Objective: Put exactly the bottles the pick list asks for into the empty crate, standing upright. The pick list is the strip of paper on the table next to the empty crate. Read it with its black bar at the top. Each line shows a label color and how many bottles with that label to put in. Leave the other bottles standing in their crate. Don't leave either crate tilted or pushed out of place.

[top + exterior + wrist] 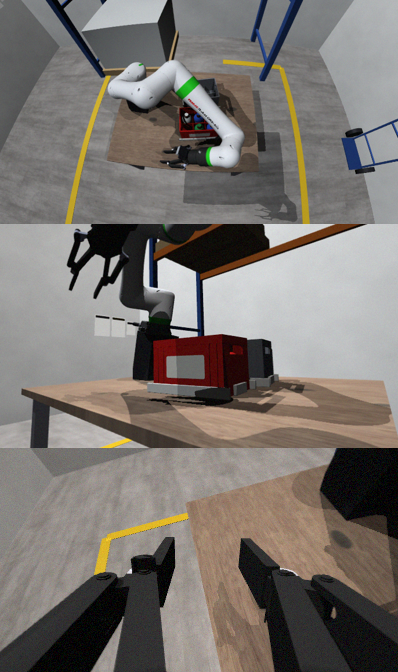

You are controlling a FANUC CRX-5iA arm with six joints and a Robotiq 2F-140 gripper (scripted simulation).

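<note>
The red crate (184,133) (215,366) stands upright on the table. In it a bottle with a white top (187,118), a blue one (198,118), a green one (199,127) and part of another blue one (209,127) show; the arm hides its right side. The dark grey crate (214,101) (255,358) stands upright behind it, partly hidden by the arm; its contents cannot be made out. My gripper (163,156) (83,293) (207,552) is partly open with nothing between its fingers, high above the table's front edge, left of the red crate. The pick list is not visible.
Low light-grey strips (171,389) edge the crates' bases on the table (136,142) (290,424) (260,508). The black robot base (142,357) stands at the table's back left. A rack with a large grey box (127,43) is behind the table.
</note>
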